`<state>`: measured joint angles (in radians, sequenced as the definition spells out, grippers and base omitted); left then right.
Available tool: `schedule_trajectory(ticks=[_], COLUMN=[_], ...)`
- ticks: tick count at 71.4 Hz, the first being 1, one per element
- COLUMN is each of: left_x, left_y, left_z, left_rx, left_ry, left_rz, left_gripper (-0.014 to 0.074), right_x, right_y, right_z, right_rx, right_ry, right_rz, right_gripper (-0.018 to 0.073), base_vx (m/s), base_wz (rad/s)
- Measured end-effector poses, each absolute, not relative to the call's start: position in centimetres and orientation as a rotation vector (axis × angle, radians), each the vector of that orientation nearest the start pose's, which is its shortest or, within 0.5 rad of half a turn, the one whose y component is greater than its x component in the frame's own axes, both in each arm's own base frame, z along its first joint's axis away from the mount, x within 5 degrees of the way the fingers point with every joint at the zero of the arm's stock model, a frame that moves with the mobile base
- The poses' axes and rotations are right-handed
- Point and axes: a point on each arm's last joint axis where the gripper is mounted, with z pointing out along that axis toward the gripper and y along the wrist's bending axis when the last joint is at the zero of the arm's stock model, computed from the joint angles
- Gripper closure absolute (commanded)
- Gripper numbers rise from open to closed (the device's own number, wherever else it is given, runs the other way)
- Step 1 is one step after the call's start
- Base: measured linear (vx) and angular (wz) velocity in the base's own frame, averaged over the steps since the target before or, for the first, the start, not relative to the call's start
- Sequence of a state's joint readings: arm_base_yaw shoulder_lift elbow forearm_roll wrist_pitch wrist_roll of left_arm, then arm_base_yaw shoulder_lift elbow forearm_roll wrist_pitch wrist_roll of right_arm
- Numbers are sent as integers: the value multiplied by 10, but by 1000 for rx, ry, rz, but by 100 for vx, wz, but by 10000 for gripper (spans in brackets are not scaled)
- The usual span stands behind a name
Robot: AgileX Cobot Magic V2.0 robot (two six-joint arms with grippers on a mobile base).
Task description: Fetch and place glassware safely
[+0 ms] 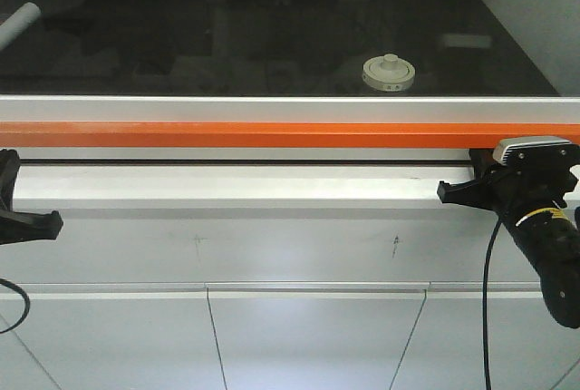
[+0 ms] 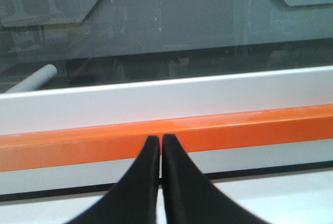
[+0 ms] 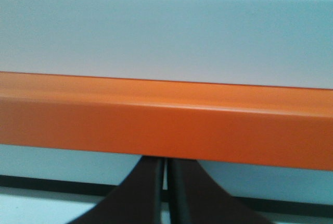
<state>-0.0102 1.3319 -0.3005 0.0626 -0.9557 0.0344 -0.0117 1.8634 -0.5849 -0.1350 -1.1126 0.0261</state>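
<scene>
The glassware (image 1: 390, 73) is a squat jar with a cream-white knobbed lid. It stands on the dark surface behind the orange bar, right of centre in the front view. Its clear body barely shows. My left gripper (image 1: 50, 224) sits low at the far left, well away from the jar. In its wrist view the left gripper (image 2: 160, 138) is shut and empty, its tips pointing at the orange bar. My right gripper (image 1: 449, 193) is below and to the right of the jar. The right gripper (image 3: 165, 160) is shut with nothing held, its tips tucked under the bar.
An orange bar (image 1: 272, 133) and a white ledge (image 1: 236, 186) run across between both grippers and the dark surface. A white tube (image 1: 20, 23) lies at the back left. White cabinet panels (image 1: 308, 336) are below. A black cable (image 1: 489, 299) hangs from the right arm.
</scene>
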Motion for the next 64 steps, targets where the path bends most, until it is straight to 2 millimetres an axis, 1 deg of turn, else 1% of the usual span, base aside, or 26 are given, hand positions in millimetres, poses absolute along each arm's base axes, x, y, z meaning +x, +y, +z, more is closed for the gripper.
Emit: schedule_trajectory(ticks=[12,33,47,64], left_x=[250,281,293,299], left_y=[-7,-8,-8,-7], left_z=[209,189,177,161], left_rx=[106,107,108,97], left_ry=[1596,1660,1685,1712], left_rz=[7,4,1,1], left_gripper=[603,603,603,603], right_x=[322,322,322,322], right_y=[7,7,7,7], right_z=[150,150,150,150], right_rx=[-110,-110,-110,-110], right_ry=[1649,1649,1649,1649], right_rz=[65,65,65,65], right_gripper=[560,560,560,560], base_vx=[0,0,0,0], base_wz=[0,0,0,0])
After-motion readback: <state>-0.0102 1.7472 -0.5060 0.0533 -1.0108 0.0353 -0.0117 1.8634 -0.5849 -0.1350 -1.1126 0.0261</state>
